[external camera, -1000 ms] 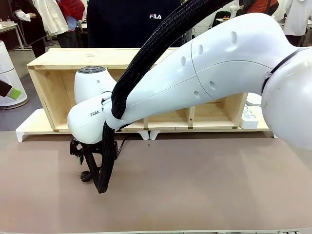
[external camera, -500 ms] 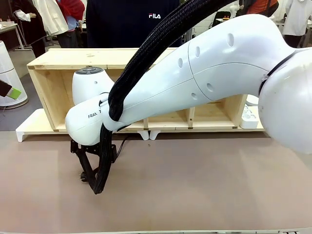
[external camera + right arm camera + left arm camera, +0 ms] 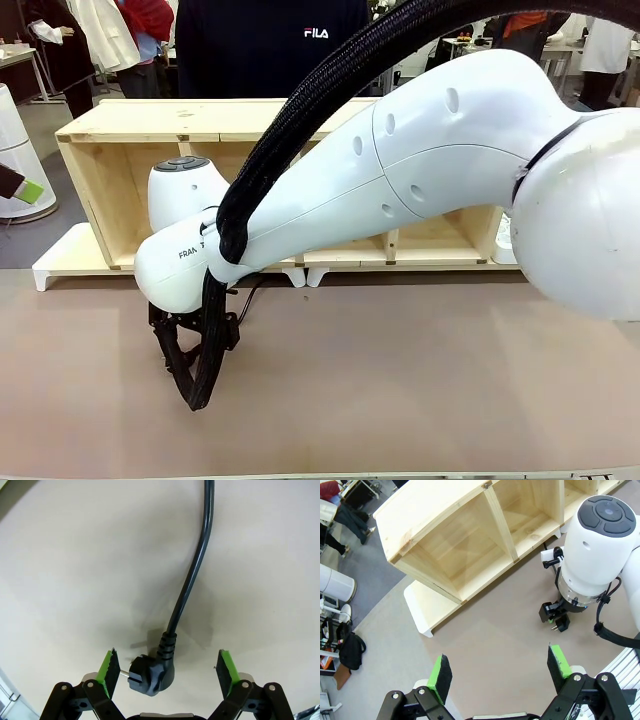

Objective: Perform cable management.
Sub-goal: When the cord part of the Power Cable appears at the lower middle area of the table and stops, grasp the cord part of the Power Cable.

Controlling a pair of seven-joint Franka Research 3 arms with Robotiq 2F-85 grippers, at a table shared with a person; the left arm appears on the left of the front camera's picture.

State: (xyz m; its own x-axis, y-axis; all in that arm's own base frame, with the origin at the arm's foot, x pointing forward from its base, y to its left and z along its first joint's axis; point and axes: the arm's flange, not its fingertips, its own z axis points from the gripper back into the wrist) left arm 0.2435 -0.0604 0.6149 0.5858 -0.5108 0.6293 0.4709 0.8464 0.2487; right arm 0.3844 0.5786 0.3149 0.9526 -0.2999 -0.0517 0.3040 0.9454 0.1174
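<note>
The cable (image 3: 192,575) is seen as a thin, smooth, black cord that is laid flat on the pale counter (image 3: 75,555) and bent in a soft curve. At its end a small round black plug (image 3: 150,674) is found, joined to the cord by a short ribbed neck. A shiny metal pin is stuck out of the plug's side. The plug is laid between the two green pads (image 3: 110,672) of the right claw (image 3: 168,672), which is held wide open over it. Nothing is gripped, and the pin is pointed at one pad, just beside it. The left claw (image 3: 500,672) is held above the counter, also wide open, with nothing in it. A wooden shelf (image 3: 435,510) with open boxes is stood at the counter's far side, and a person (image 3: 270,40) in a dark top is seen behind it.
</note>
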